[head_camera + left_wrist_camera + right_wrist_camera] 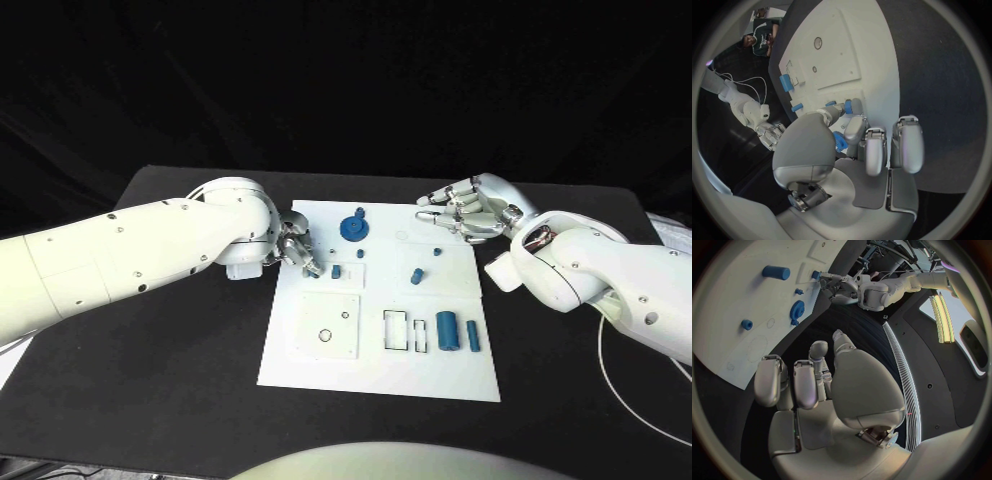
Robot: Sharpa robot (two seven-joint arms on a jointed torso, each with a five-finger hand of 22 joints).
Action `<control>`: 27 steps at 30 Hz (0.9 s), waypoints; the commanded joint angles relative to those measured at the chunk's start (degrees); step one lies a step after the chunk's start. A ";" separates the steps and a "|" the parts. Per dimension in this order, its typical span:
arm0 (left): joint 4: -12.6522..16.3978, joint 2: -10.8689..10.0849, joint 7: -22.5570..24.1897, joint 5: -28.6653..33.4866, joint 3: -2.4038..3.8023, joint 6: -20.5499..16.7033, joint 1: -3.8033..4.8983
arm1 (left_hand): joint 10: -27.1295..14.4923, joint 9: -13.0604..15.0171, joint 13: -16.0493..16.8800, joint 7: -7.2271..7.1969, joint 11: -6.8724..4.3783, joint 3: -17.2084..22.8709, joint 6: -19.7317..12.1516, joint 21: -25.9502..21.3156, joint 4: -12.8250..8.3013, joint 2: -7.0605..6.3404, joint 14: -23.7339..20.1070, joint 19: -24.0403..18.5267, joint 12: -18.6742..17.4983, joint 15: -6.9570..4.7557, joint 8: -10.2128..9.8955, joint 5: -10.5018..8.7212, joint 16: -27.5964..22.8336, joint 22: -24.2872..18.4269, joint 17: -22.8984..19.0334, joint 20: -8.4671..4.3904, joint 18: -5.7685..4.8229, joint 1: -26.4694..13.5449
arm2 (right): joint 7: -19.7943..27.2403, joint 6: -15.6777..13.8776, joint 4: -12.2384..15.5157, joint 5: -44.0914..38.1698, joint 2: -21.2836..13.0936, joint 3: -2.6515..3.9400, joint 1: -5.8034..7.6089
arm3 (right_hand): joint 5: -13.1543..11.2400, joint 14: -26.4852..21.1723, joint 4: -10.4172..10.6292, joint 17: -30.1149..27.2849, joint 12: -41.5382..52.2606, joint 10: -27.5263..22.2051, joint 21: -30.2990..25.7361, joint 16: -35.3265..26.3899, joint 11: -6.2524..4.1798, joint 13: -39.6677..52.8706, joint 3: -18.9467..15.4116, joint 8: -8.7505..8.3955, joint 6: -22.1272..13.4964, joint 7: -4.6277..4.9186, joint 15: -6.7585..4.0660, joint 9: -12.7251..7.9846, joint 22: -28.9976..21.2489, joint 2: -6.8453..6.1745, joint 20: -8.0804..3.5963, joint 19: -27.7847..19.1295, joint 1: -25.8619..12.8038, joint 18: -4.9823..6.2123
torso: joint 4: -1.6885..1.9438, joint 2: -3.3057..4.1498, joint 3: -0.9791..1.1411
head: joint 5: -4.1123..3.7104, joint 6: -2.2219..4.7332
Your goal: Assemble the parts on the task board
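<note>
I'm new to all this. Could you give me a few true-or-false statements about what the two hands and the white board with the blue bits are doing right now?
1. The task board lies between the two arms. True.
2. The right hand holds the blue gear. False: the gear lies on the board, apart from that hand, which holds nothing.
3. The left hand is at the board's edge, with its fingertips beside a small blue part. True.
4. The two blue cylinders stand stacked. False: they lie side by side on the board.

Bright overhead light, dark backdrop; wrist views fisheye-warped w/ glare.
</note>
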 commanded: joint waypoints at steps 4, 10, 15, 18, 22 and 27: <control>-0.57 0.33 -2.18 0.09 -0.55 4.19 -0.67 | 0.56 -0.46 0.36 -0.62 -0.22 0.77 1.55 0.14 -2.93 -0.12 6.02 2.76 0.32 -0.42 -0.79 -0.04 0.18 9.73 15.09 -0.24 -0.73 -2.86 | 0.26 0.61 0.18 -0.19 -0.02 -0.01 -0.05 | 0.29 2.08 0.00 0.04 0.21 -0.26 -0.35 -0.20 0.12 -0.05 -0.33 0.25 0.09 -0.25 0.22 0.06 -0.06 0.64 -0.06 -0.12 0.02 1.18 | 0.01 0.00 0.01 | -0.08 -0.12; -0.87 0.49 -2.37 0.10 -0.55 4.05 -0.67 | 0.67 -0.81 0.74 -0.63 -0.23 -2.38 2.19 0.13 -1.21 0.31 6.02 2.79 0.53 -0.48 -1.24 -0.10 0.18 9.82 15.09 -0.33 -0.74 -4.33 | 0.27 0.54 0.21 -0.19 -0.07 -0.01 -0.05 | 0.29 2.08 0.00 0.04 0.21 -0.26 -0.35 -0.20 0.12 -0.05 -0.33 0.25 0.09 -0.25 0.22 0.06 -0.06 0.64 -0.06 -0.12 0.02 1.18 | -0.02 -0.01 0.01 | -0.12 -0.11; -1.05 0.58 -2.49 0.10 -0.55 3.79 -0.67 | 0.73 -0.99 0.95 -0.64 -0.24 -4.19 2.51 0.00 -0.07 0.73 6.02 2.77 0.64 -0.49 -1.49 -0.07 0.18 9.79 15.09 -0.35 -0.72 -5.14 | 0.27 0.52 0.22 -0.19 -0.09 -0.01 -0.06 | 0.29 2.08 0.00 0.04 0.21 -0.26 -0.35 -0.20 0.12 -0.05 -0.33 0.25 0.09 -0.25 0.22 0.06 -0.06 0.64 -0.06 -0.12 0.02 1.18 | -0.05 0.02 0.02 | -0.13 -0.07; -1.11 0.62 -2.55 0.06 -0.55 3.55 -0.67 | 0.84 -1.07 1.19 -0.66 -0.25 -5.12 2.70 0.08 0.56 1.01 6.02 2.82 0.83 -0.50 -1.60 -0.06 0.18 9.88 15.09 -0.35 -0.74 -5.52 | 0.27 0.52 0.23 -0.19 -0.09 -0.01 -0.06 | 0.29 2.08 0.00 0.04 0.21 -0.26 -0.35 -0.20 0.12 -0.05 -0.33 0.25 0.09 -0.25 0.22 0.06 -0.06 0.64 -0.06 -0.12 0.02 1.18 | -0.03 0.00 0.00 | -0.21 -0.10; -1.17 0.65 -2.59 -0.01 -0.55 3.25 -0.67 | 0.95 -1.11 1.41 -0.69 -0.27 -5.92 2.91 0.11 1.05 1.14 6.02 2.85 1.00 -0.51 -1.64 -0.06 0.18 9.93 15.09 -0.36 -0.76 -5.83 | 0.27 0.51 0.22 -0.19 -0.09 -0.01 -0.08 | 0.29 2.08 0.00 0.04 0.21 -0.26 -0.35 -0.20 0.12 -0.05 -0.33 0.25 0.09 -0.25 0.22 0.06 -0.06 0.64 -0.06 -0.12 0.02 1.18 | -0.02 0.01 0.01 | -0.20 -0.10; -1.32 0.69 -2.62 -0.08 -0.55 2.96 -0.67 | 1.09 -1.17 1.68 -0.72 -0.30 -6.90 3.15 0.24 1.77 1.41 6.02 2.93 1.21 -0.52 -1.71 -0.04 0.18 10.06 15.09 -0.38 -0.80 -6.27 | 0.27 0.51 0.22 -0.19 -0.11 -0.01 -0.15 | 0.33 2.05 -0.03 -0.11 0.06 -0.33 -0.45 -0.32 0.11 -0.18 -0.34 0.24 0.09 -0.25 0.22 0.06 -0.20 0.67 -0.07 -0.21 0.08 1.21 | -0.02 0.00 -0.01 | -0.23 -0.21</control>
